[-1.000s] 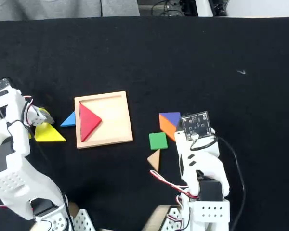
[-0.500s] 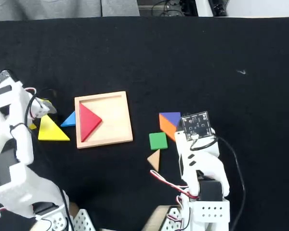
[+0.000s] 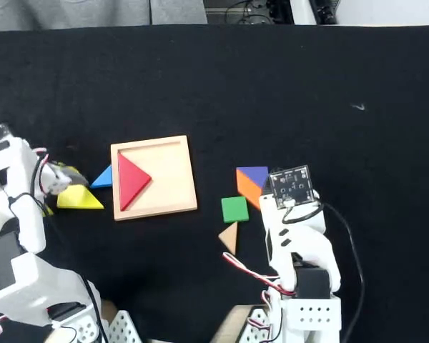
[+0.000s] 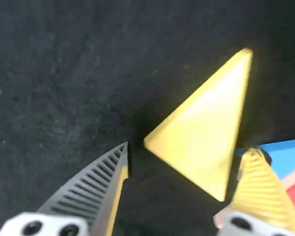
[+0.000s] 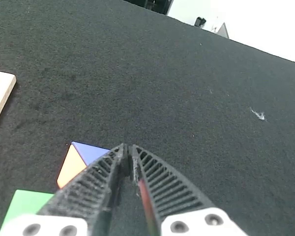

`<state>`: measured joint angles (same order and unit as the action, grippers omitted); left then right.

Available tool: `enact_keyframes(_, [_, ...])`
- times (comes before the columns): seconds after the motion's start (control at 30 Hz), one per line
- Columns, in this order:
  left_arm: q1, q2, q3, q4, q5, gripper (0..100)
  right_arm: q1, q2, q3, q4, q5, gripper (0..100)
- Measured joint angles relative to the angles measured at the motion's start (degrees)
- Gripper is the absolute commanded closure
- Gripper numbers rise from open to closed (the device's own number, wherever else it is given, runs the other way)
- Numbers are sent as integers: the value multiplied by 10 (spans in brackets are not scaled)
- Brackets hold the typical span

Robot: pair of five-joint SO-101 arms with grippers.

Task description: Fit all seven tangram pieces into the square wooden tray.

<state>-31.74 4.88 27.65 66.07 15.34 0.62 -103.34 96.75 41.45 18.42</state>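
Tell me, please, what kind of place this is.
Probably a robotics lab or workshop bench: a table under black cloth, a small white left arm and right arm fixed at its near edge, and cables behind the far edge.

One wooden tray. Seven tangram pieces: one inside tray, two left of tray, four right of tray. Two arms.
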Motion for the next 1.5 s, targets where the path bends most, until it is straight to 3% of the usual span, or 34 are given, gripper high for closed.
enact_keyframes(0.17, [-3,0,47,-61,-1,646,0,0,0,0,0,985])
enact_keyframes(0.3, [-4,0,62,-107,-1,702,0,0,0,0,0,985])
enact_keyframes(0.43, [-5,0,63,-119,1,729,0,0,0,0,0,985])
enact_keyframes(0.87, [6,30,4,-55,1,733,0,0,0,0,0,985])
enact_keyframes(1.5, [49,-104,2,-32,-30,728,0,0,0,0,0,985])
